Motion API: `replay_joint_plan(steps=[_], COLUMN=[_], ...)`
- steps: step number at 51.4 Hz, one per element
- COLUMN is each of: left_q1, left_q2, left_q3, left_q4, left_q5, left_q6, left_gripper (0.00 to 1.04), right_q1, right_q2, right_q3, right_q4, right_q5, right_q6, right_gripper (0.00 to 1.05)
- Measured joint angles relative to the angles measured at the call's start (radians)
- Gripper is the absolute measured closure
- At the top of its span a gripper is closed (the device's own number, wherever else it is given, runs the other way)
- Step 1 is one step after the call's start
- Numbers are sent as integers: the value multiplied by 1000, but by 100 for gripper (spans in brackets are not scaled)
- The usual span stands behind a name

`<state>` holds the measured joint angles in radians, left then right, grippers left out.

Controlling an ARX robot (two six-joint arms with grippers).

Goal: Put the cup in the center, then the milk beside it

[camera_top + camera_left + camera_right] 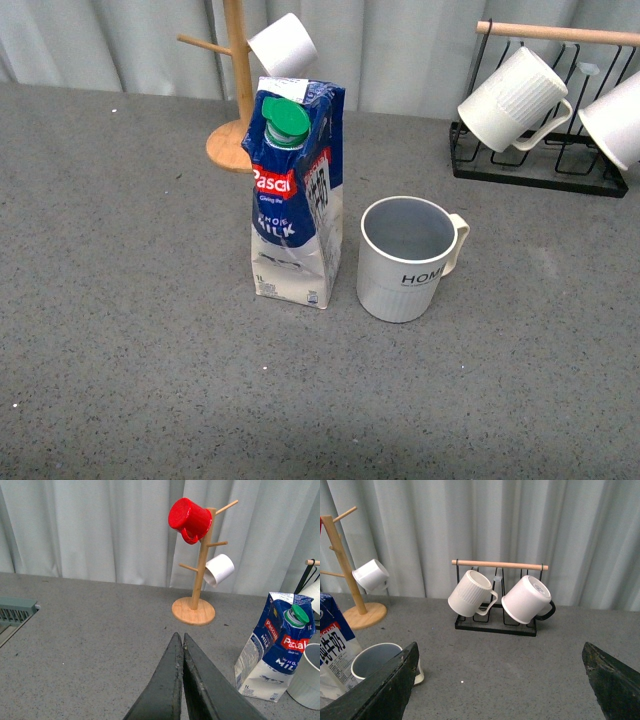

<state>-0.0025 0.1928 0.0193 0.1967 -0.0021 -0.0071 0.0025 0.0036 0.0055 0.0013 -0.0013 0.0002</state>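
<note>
Carton and mug stand paired at mid-table, and from my remote station I judge both placements done: the cup [405,260] sits upright near the centre of the grey table [120,300], and the milk [296,195] stands just beside it, a narrow gap between them, handle of the cup turned away from the carton.

Neither arm shows in the front view. I read that as both being drawn back so nothing gets knocked. My left gripper [181,645] has its jaws pressed together, holding nothing; the milk [276,647] stands ahead of those tips and off to one side, well apart, with a sliver of the cup [307,677] beyond it. My right gripper [500,680] has its jaws spread wide and empty; the cup [377,661] sits just outside one finger, the carton [335,650] further out on that same side, nothing between the jaws but bare table.

The cup is cream-white, smooth-sided, grey inside, with black "HOME" lettering facing me. The milk is a tall blue-and-white carton, taller than the mug, with a green screw cap, red logo and a somewhat crumpled top.

Behind them, a wooden mug tree [200,560] carries a red mug [190,519] and a small white cup [220,570]; a black rack [497,597] holds two white mugs.
</note>
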Motion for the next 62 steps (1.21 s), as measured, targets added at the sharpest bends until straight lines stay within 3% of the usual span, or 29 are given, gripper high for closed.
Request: replay_joint_plan(steps=[4,9,21,24,51,62], left_q1=[0,0,0,0,0,0], left_q2=[-22,-142,-187,-188,-188,-188], left_q3=[0,0,0,0,0,0], left_q4=[-22,-175,-195,-195,-195,-195], left_q5=[0,3,2,2,2,2], left_q6=[0,0,0,0,1,3], left_gripper=[101,101,101,88,6,7], right_q1=[0,0,0,0,0,0], right_q2=[0,0,0,0,0,0], right_q3=[0,0,0,0,0,0], right_q4=[0,0,0,0,0,0], right_q5=[0,0,0,0,0,0], right_q6=[0,0,0,0,0,0], right_gripper=[9,9,9,9,9,9])
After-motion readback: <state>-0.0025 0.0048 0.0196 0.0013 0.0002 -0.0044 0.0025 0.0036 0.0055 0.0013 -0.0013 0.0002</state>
